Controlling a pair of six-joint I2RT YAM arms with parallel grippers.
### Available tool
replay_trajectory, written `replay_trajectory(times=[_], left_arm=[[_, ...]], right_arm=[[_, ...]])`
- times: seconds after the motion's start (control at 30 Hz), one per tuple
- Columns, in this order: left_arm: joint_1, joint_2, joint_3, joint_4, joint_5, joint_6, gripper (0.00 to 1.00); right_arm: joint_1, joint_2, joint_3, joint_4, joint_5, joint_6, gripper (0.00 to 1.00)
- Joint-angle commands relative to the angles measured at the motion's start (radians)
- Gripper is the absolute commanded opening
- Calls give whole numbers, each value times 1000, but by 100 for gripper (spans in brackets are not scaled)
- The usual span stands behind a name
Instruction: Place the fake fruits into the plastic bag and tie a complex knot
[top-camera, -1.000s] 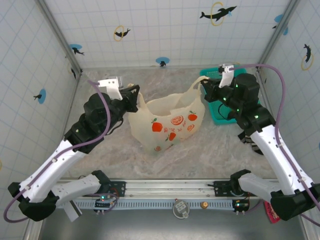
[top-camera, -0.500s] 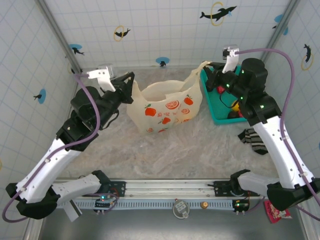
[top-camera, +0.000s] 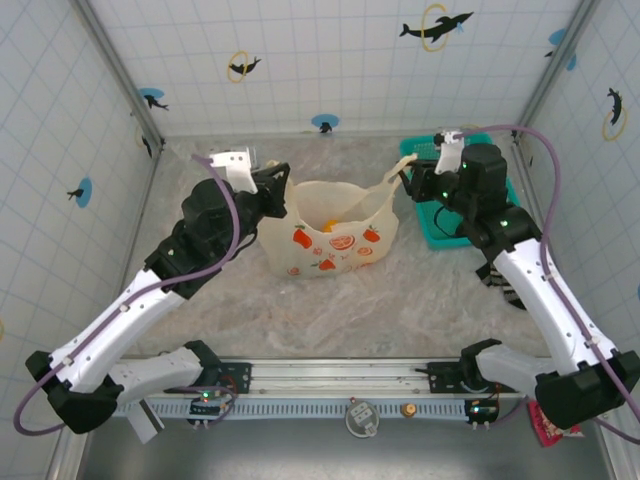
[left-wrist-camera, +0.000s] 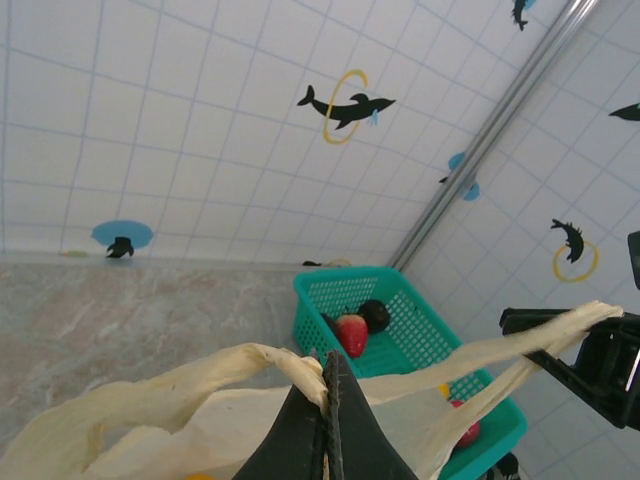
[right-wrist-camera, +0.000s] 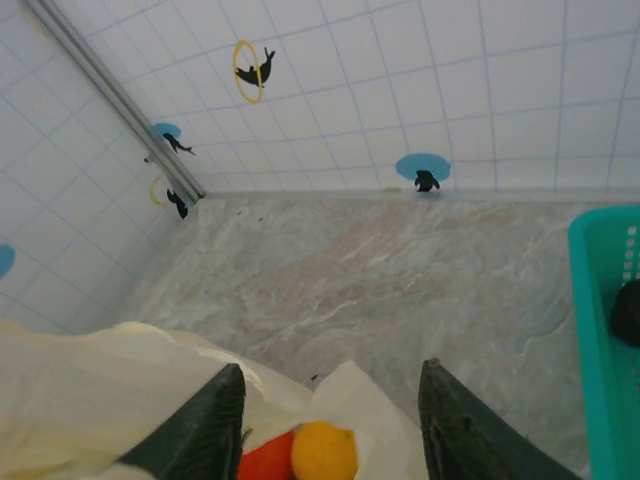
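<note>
Marbled table (top-camera: 400, 300), white tiled walls (top-camera: 330, 70), dolphin stickers (top-camera: 436, 26).
Left gripper (left-wrist-camera: 326, 365) pinches the plastic bag (top-camera: 325, 240) by its handle; right gripper (right-wrist-camera: 332, 368) stands parted, bag beneath its fingers (right-wrist-camera: 205, 420), perhaps touching.

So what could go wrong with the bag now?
The right gripper is open, so the plastic bag handle might slip away and the mouth sag shut. Also, a red fruit and a dark fruit sit in the teal basket; knotting now could leave them out.
</note>
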Motion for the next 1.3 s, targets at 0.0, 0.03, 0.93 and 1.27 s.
replay_trajectory(times=[0.0,0.03,0.93,1.27], left_arm=[[3,-14,5,71,30,-20,0],[3,-16,3,73,29,-20,0],[3,-23,-12,69,59,-14,0],[3,-28,-21,79,74,-25,0]], right_arm=[[33,-73,51,98,77,-77,56],[49,-90,48,131,82,-105,58],[492,278,171,332,-118,-243,64],[483,363,225,404,-79,-208,51]])
